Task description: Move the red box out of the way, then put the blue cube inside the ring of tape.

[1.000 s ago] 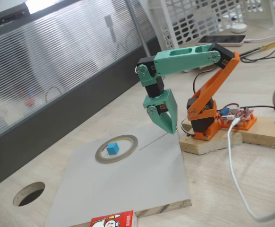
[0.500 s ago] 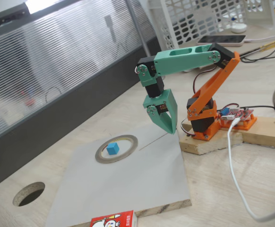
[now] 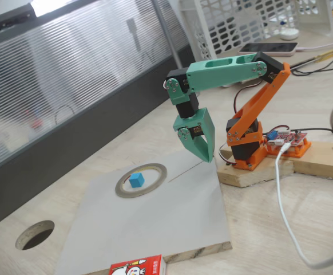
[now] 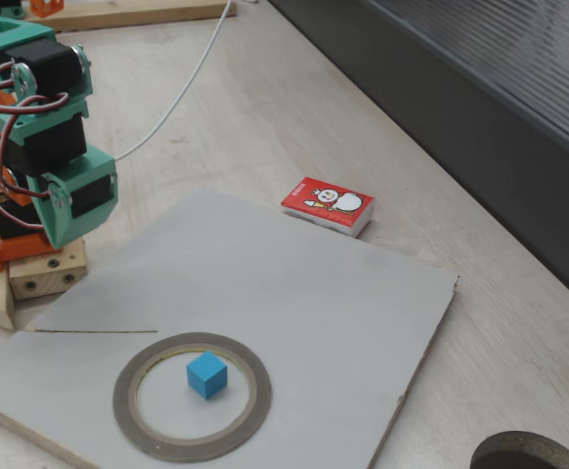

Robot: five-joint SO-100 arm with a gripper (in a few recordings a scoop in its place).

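The blue cube (image 3: 135, 180) (image 4: 206, 375) rests on the board inside the ring of tape (image 3: 119, 185) (image 4: 257, 393), with a gap to the rim all round. The red box (image 3: 137, 267) (image 4: 328, 205) lies flat on the wooden table just off the grey board's edge, well away from the ring. My green gripper (image 3: 205, 156) (image 4: 58, 234) hangs point-down above the board's edge near the arm's base, beside the ring and well apart from it. Its jaws are shut with nothing between them.
The grey board (image 3: 155, 223) (image 4: 294, 303) lies on the wooden table. A round hole (image 3: 35, 234) (image 4: 529, 454) is cut in the tabletop beyond one corner. The arm's base stands on a wooden block (image 3: 252, 172); a white cable (image 3: 281, 195) trails beside it.
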